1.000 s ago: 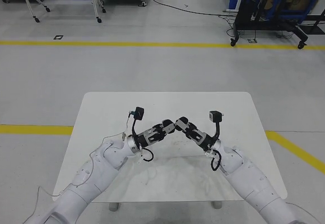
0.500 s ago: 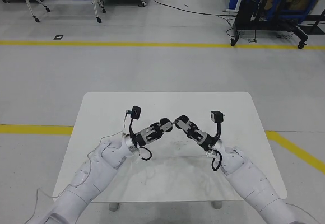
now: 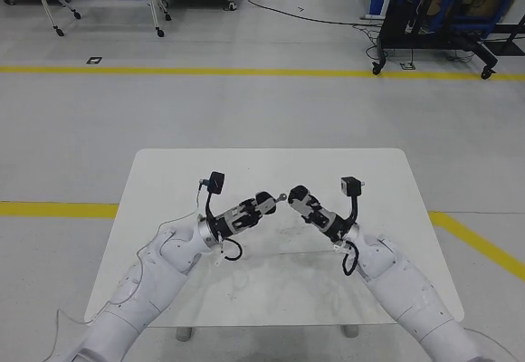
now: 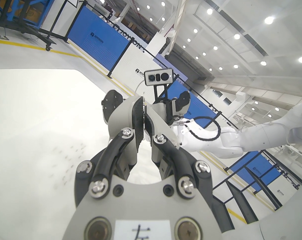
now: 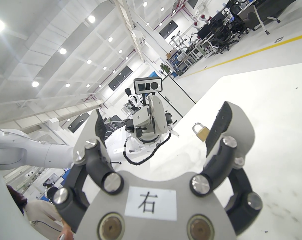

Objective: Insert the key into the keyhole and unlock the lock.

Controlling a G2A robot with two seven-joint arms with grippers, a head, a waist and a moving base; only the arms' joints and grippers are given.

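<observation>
Apart now, my two tools have drawn back from each other, leaving a small gap above the mid worktop (image 3: 353,299). Both forearms angle inward. My left tool (image 3: 267,201) pinches the key (image 3: 281,195). My right tool (image 3: 297,197) gapes wide. The padlock (image 5: 200,131) lies on the worktop, untouched.

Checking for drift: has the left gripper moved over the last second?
Yes. The left gripper has pulled back toward the table's left edge, away from the right gripper.
</observation>
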